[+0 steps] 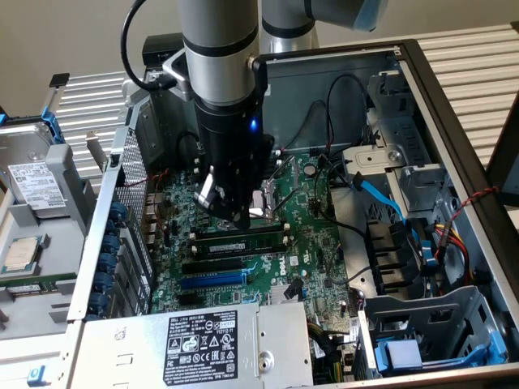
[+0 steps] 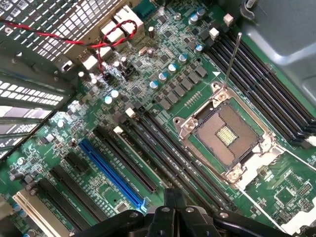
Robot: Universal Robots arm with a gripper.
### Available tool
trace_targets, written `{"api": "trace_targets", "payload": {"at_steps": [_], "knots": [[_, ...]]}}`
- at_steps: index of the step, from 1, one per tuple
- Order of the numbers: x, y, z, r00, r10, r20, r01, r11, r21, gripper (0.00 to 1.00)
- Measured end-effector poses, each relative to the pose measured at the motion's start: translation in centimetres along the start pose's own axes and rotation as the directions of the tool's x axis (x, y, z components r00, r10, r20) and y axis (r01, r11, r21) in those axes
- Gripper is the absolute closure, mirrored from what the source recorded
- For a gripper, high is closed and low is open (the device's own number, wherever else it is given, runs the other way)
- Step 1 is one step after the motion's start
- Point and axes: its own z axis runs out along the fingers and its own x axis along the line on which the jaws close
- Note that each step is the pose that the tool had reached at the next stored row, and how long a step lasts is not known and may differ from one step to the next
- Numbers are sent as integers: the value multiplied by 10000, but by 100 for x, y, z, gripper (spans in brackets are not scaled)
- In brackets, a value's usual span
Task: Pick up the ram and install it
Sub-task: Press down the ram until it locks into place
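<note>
The ram [image 1: 243,242], a thin green stick with a pale label, stands on edge in one of the black memory slots in the middle of the motherboard [image 1: 324,243]. My gripper [image 1: 235,215] hangs well above the board, near the middle of the slots' length, clear of the ram. Seen from the wrist, the gripper [image 2: 170,200] is shut, its black fingers pressed together with nothing between them, over the row of long black memory slots [image 2: 163,158] beside the open CPU socket [image 2: 227,136].
The open case walls [image 1: 454,121] surround the board. A blue expansion slot [image 1: 212,281] lies just in front of the ram, and the power supply [image 1: 203,340] is nearer still. A blue cable [image 1: 381,198] and drive bays sit right. A hard drive [image 1: 32,186] lies outside, left.
</note>
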Motion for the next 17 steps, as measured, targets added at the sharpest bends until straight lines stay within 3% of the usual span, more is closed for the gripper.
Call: {"api": "trace_targets", "payload": {"at_steps": [8, 13, 17], "knots": [[0, 0, 0, 9932, 1161, 11, -1161, 9932, 20, 89], [0, 0, -1, 9826, 1860, 17, -1860, 9825, 32, 89], [0, 0, -1, 9705, 2412, 25, -2412, 9705, 40, 89]]}}
